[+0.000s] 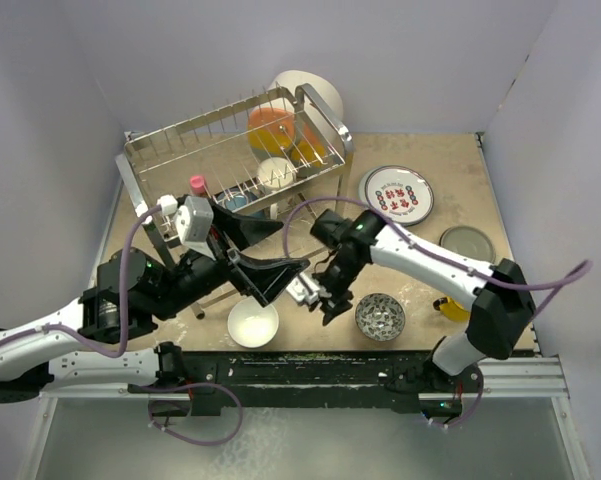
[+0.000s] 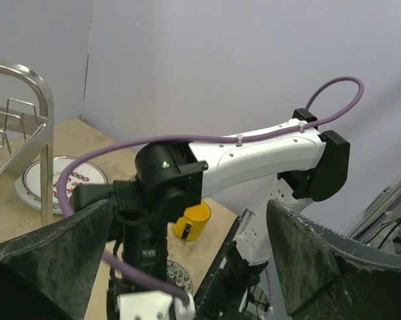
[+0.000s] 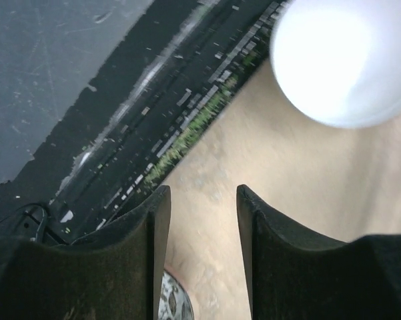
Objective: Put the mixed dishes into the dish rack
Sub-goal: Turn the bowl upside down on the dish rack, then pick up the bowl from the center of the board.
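From where I stand this looks like a pause between dishes: neither arm carries anything. The dish rack [image 1: 212, 120] sits at the far left of the table [image 1: 435, 150], with a few pieces already in it (orange ones among them, which aren't part of the job).

The left gripper [image 2: 190, 207] is spread wide with nothing between its jaws. It hangs in front of the rack, pointing across at the other arm. Just below it, at the near edge, is the white bowl [image 1: 253, 323], upright and untouched.

The right gripper [image 3: 201, 200] points down at bare tabletop between that bowl and the small patterned bowl [image 1: 380, 316]. Its jaws are parted only narrowly, gripping nothing and touching nothing.

Further right, the plate with red lettering [image 1: 396, 194], the grey plate [image 1: 467, 242] and the yellow cup [image 2: 193, 223] all wait on the table.

I'd guess the next move is a fresh pick. That calls for lining up over a bowl rim, coming down with one jaw inside and one outside, and then closing.
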You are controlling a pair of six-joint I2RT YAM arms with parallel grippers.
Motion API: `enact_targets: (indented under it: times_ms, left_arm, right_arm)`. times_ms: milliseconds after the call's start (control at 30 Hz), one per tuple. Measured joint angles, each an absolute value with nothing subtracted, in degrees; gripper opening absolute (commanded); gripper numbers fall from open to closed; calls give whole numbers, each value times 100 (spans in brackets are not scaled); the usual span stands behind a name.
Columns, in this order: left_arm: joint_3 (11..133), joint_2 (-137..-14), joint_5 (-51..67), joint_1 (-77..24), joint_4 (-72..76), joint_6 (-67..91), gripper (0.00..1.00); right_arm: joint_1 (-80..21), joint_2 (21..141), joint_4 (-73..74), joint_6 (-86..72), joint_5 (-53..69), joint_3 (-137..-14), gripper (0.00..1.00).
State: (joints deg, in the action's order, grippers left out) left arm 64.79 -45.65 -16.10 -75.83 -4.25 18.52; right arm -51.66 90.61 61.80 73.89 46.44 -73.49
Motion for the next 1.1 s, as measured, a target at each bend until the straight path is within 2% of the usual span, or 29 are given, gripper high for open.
enact_targets:
  times_ms: [233,667,800,1100]
  left_arm:
    - [6095,-4429,-1625,-7583,47,1922,99]
    - [5118,-4327,-1721,-7583,395,1953,99]
    - [5085,-4466,-1765,-7583,366,2025,100]
    - [5028,-5273,-1531,-7583,-554,2849,99]
  right_arm:
    - [-3684,8423,6064,7352,4888,-7155,53]
    - [-1129,7415,6053,7367,5548,-6849,55]
    - [-760,7406,5946,7124,5697,-6849,56]
    - [-596,6928,4613,5282,5889,-6748,68]
